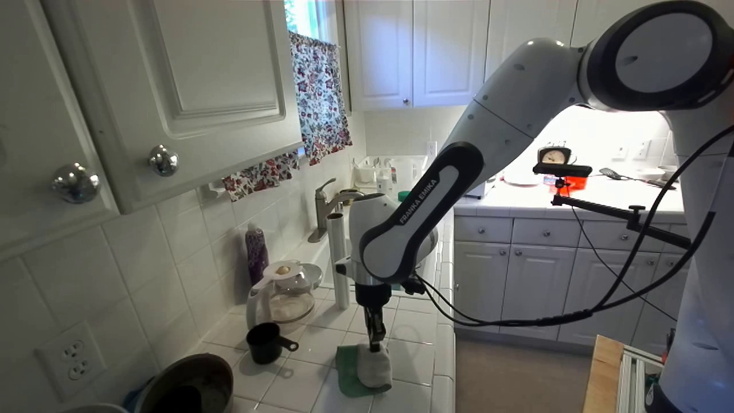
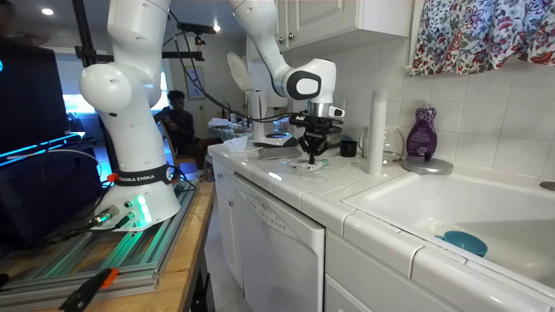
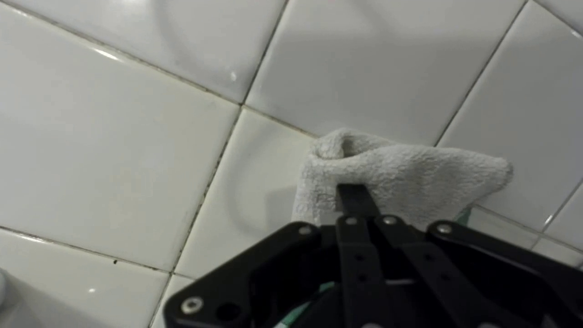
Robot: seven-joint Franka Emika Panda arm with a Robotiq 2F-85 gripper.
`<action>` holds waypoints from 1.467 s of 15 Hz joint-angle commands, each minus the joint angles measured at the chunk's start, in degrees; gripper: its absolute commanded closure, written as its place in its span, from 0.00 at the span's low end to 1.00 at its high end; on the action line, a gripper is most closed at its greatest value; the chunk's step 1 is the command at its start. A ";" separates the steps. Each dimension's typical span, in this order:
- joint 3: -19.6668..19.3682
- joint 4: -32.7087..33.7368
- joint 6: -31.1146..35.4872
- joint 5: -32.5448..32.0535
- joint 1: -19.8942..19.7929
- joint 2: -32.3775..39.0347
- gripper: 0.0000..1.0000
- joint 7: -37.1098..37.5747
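My gripper (image 1: 375, 345) points straight down at the tiled counter with its fingers closed together. Its fingertips, also seen in the wrist view (image 3: 354, 193), rest against the top of a folded white cloth (image 3: 410, 177). The cloth also shows in both exterior views (image 1: 375, 371) (image 2: 305, 166). I see no fold of cloth pinched between the fingers. A green cloth or green side of the same cloth (image 1: 347, 370) lies flat under and beside the white part. In the wrist view the gripper's own linkage hides the near part of the cloth.
A black cup (image 1: 265, 343), a glass coffee carafe (image 1: 291, 304) and a tall white tube (image 1: 338, 264) stand near the gripper. A dark pot (image 1: 192, 381) sits by the wall. A purple bottle (image 2: 422, 132), a metal lid (image 2: 427, 165) and the sink (image 2: 390, 197) lie beyond the tube.
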 commanded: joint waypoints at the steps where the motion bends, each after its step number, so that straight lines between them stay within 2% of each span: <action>1: -1.29 0.81 -0.09 -1.61 0.50 0.14 1.00 3.62; 4: -2.31 0.65 -0.02 -2.02 0.35 -0.21 1.00 5.76; 13: -1.93 -0.25 0.00 -1.23 -0.25 -1.62 1.00 4.39; 17: -2.20 0.35 0.52 -2.77 0.43 -1.32 1.00 4.31; 18: -1.89 0.78 0.12 -2.33 0.11 -1.04 0.83 3.58; 19: -1.73 1.06 -0.01 -2.19 -0.04 -0.77 0.72 3.26; 22: -1.20 2.00 -0.71 -1.17 -0.68 0.22 0.53 1.29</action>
